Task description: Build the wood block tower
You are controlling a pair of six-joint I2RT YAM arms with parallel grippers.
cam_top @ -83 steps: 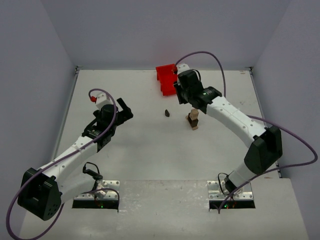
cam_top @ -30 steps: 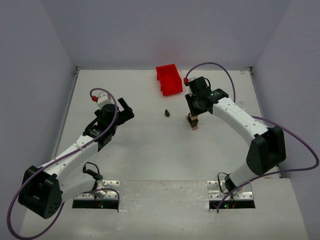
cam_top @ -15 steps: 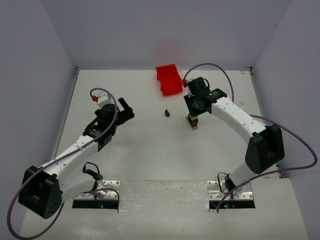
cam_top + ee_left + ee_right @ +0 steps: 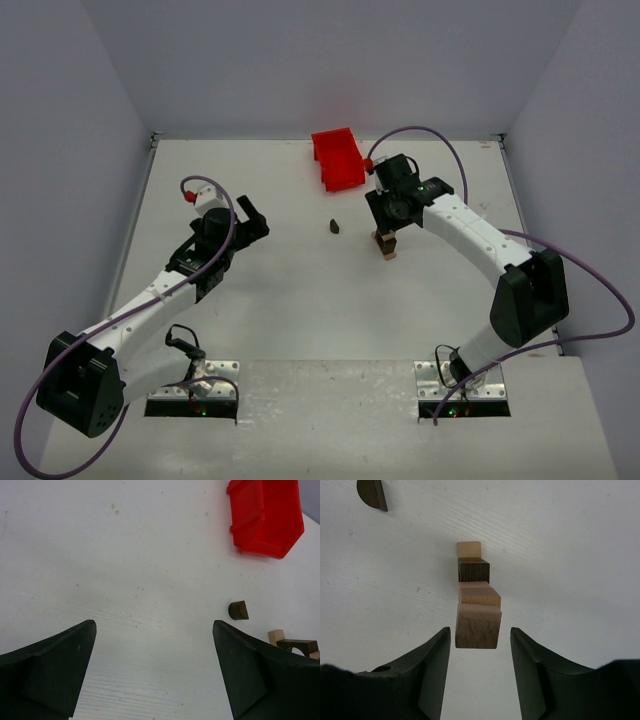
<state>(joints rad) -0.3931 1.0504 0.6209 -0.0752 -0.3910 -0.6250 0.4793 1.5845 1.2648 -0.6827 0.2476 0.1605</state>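
The wood block tower (image 4: 386,244) stands right of the table's centre, a narrow stack of pale and dark blocks. In the right wrist view the tower (image 4: 478,625) has a pale block on top, a second pale one under it, then a dark one. My right gripper (image 4: 480,632) is open directly over the stack, with a gap between each finger and the top block. From above, the right gripper (image 4: 388,228) hides the tower's top. A loose dark half-round block (image 4: 334,227) lies to the tower's left. My left gripper (image 4: 252,220) is wide open and empty, well to the left.
A red plastic bin (image 4: 338,158) sits at the back, behind the tower. In the left wrist view the bin (image 4: 265,517) is at upper right, the dark half-round block (image 4: 238,610) lower down, and the tower's base (image 4: 285,642) beside my right finger.
My right jaws have spread apart and let go of the pale top block, which stays on the stack. The left arm has not moved.
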